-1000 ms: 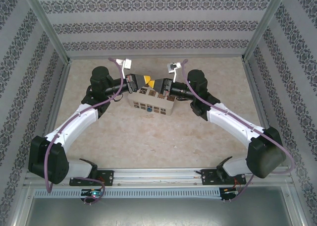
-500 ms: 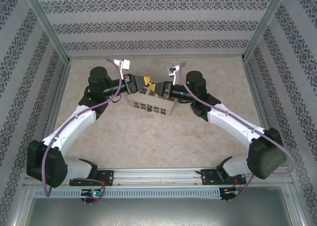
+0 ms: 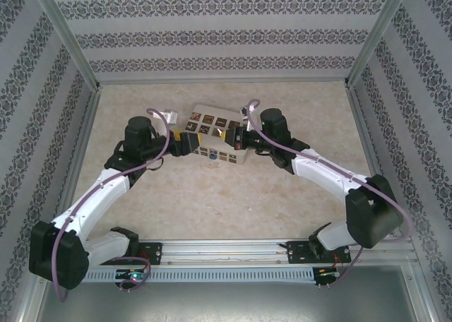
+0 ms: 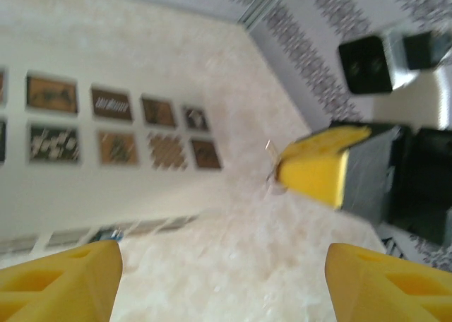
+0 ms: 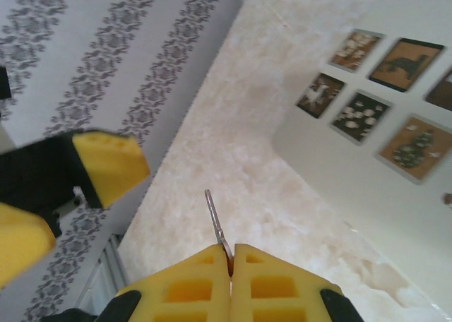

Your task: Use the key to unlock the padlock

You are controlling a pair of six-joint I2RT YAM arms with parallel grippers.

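Now both arms reach forward and bend inward, meeting at the cream box (image 3: 209, 124). The left gripper (image 4: 220, 265) hangs with jaws wide apart, the right gripper (image 5: 231, 255) pinches the key (image 5: 216, 227), and the blue padlock (image 3: 212, 152) sits on the box's near side.

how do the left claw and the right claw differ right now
The left claw stands open, its fingers wide apart; the right claw is shut, fingers pressed together. The left claw holds nothing, while the right claw pinches a thin silver key that sticks out past its tips. Both have yellow fingers and sit close to the cream box, one on each side.
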